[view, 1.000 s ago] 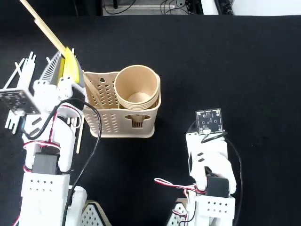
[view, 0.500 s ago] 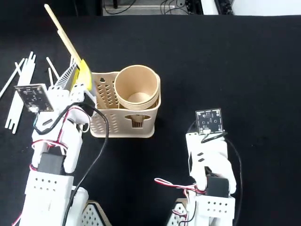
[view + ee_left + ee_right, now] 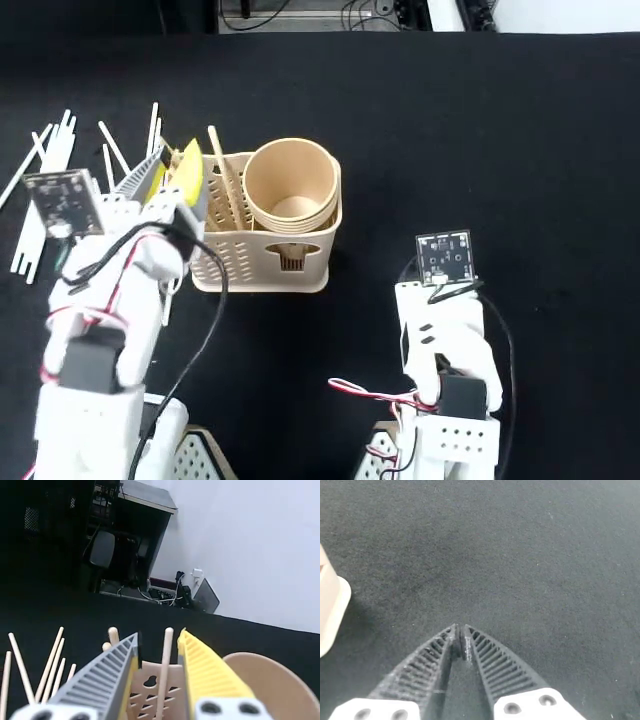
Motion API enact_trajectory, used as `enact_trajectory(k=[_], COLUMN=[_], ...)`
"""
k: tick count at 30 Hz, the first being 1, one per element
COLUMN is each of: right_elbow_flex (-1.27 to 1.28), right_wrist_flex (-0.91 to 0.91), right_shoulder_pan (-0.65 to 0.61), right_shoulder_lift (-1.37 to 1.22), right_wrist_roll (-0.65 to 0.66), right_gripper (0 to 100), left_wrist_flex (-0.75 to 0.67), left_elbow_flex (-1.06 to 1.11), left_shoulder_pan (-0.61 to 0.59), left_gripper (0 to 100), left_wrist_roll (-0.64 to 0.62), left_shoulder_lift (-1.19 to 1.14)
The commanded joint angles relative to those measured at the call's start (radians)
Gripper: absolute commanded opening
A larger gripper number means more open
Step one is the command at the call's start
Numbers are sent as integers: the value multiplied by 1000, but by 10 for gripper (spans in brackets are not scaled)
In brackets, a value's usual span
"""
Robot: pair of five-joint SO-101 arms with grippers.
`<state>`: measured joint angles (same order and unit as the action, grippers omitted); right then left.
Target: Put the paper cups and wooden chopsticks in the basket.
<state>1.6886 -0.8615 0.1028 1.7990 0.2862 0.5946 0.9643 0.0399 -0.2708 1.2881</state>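
Two robot arms are shown from above at a black table (image 3: 480, 130). Between them and slightly ahead, a pale perforated basket (image 3: 260, 265) is placed. A stack of paper cups (image 3: 290, 205) is nested in its wider compartment, on the side nearer the right arm. In the narrow compartment beside it, a wooden chopstick (image 3: 228, 185) is stood nearly upright.

The left gripper (image 3: 159, 639) is held just over that narrow compartment. Its grey and yellow jaws are spread, with the chopstick seen between them but not pinched. The right gripper (image 3: 460, 630) is pressed together with nothing in it, low over bare table near the basket's corner.

Several loose chopsticks (image 3: 45, 170) are scattered flat on the table beyond the left arm.

A chopstick drop-off appears to be finishing. Next, the left gripper would likely need to be raised clear of the standing stick, then lowered over one thin loose stick and closed.
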Motion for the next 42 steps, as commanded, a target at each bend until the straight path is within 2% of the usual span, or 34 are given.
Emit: enact_trajectory(k=[1, 4, 7, 10, 13, 18, 27, 42], right_elbow_flex=[-1, -1, -1, -1, -1, -1, -1, -1], right_wrist_flex=[11, 11, 11, 11, 11, 11, 11, 11], right_shoulder_pan=[15, 15, 15, 14, 14, 12, 11, 11], right_shoulder_lift=[4, 4, 4, 4, 4, 4, 4, 4], right_wrist_roll=[2, 2, 2, 2, 2, 2, 2, 2], right_gripper=[26, 26, 26, 26, 26, 26, 26, 26], left_wrist_flex=[184, 298, 341, 333, 313, 307, 328, 505], left_elbow_flex=[-202, -331, -410, -429, -440, -489, -699, -1323], left_shoulder_pan=[-1, -96, -263, -397, -473, -529, -691, -699], left_gripper=[140, 141, 141, 141, 141, 141, 141, 138], left_wrist_roll=[94, 115, 115, 117, 175, 258, 311, 336], left_shoulder_lift=[64, 63, 5, -115, -255, -508, -985, -1741])
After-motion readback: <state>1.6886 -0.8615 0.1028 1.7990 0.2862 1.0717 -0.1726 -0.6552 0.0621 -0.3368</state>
